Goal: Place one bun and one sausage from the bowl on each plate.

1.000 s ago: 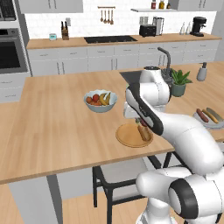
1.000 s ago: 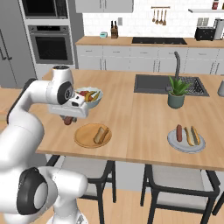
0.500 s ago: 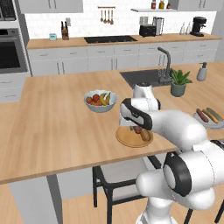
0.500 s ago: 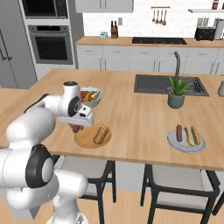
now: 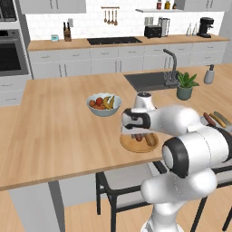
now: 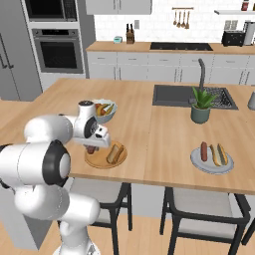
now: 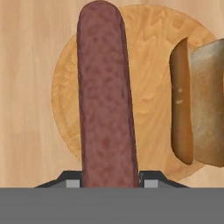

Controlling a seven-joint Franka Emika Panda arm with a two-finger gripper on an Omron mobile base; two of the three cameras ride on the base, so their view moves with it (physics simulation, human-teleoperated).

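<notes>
A long reddish-brown sausage [image 7: 106, 94] is clamped between the closed fingers of the white arm's gripper [image 7: 109, 181] and is held just above the round light-brown wooden plate [image 7: 148, 52], on which a split tan bun [image 7: 197, 103] is seen lying. The plate [image 5: 131, 144] is set near the front edge of the wooden island counter [image 5: 54, 131], near a pale blue-white fruit bowl [image 5: 103, 104]. A second sausage [image 6: 203, 151] and bun [image 6: 219, 154] are carried by a pale grey-white rimmed plate [image 6: 199, 164], well apart to the right.

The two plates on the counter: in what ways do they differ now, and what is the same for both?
The wooden plate is light brown, and the gripper holds a sausage over it, shut on it. The grey-white plate is pale, and no gripper is near it. The wooden plate lies near the fruit bowl; the grey-white plate lies nearer the potted plant. Both are round, flat, and already carry a bun.
</notes>
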